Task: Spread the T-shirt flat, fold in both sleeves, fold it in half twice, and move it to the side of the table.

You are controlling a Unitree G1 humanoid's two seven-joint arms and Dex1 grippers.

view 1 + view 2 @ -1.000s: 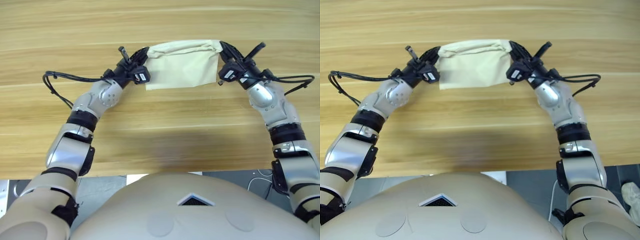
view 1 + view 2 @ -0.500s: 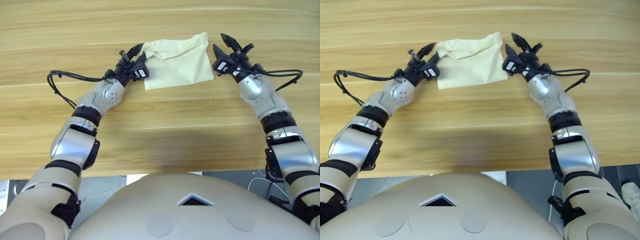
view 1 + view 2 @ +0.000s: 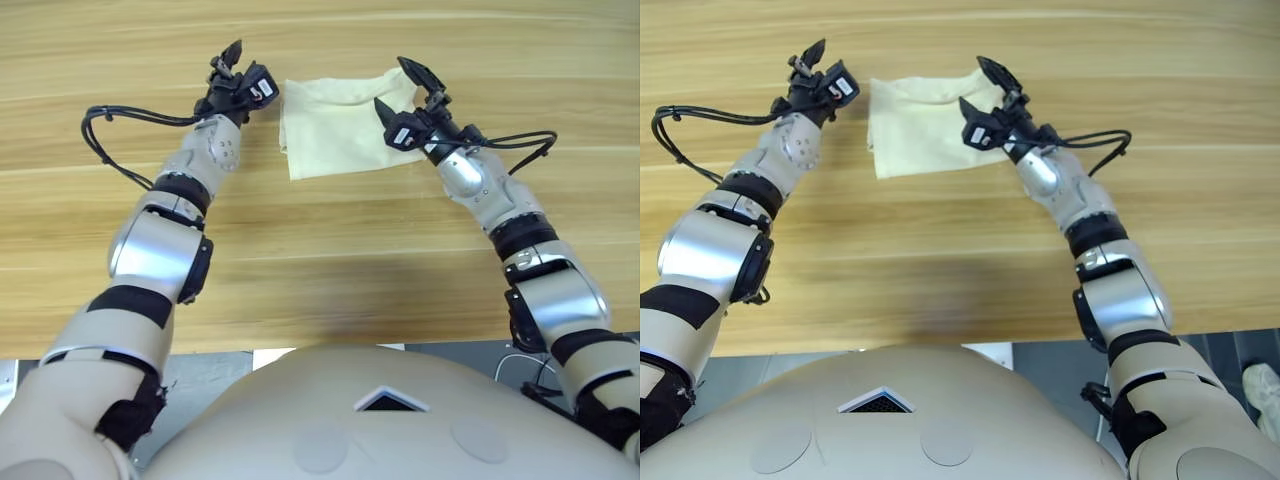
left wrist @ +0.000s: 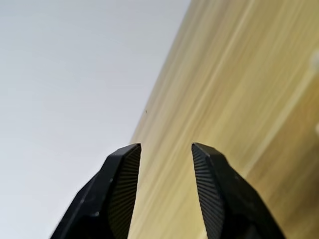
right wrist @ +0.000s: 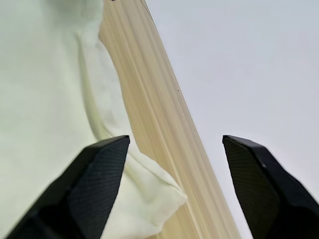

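The T-shirt [image 3: 335,125] lies folded into a small, pale cream rectangle on the far part of the wooden table [image 3: 320,250], between the two grippers. Its near edge is fairly straight, while the far edge is rumpled. In the right wrist view a loose corner of the cloth [image 5: 149,194] bunches up close to the table's far edge. The right gripper [image 3: 398,88] is over the shirt's right edge with its two fingers spread wide and nothing between them. Whether a fingertip touches the cloth cannot be told. The left gripper [image 3: 228,62] is just beside the shirt's left edge and apart from it. Its ribbed fingers [image 4: 124,174] are a moderate gap apart and empty, with bare wood showing between them. Each gripper carries a small white label [image 3: 263,88], but the print is too small to read, and no writing shows on the shirt. Black cables [image 3: 100,140] loop out from both forearms above the table.
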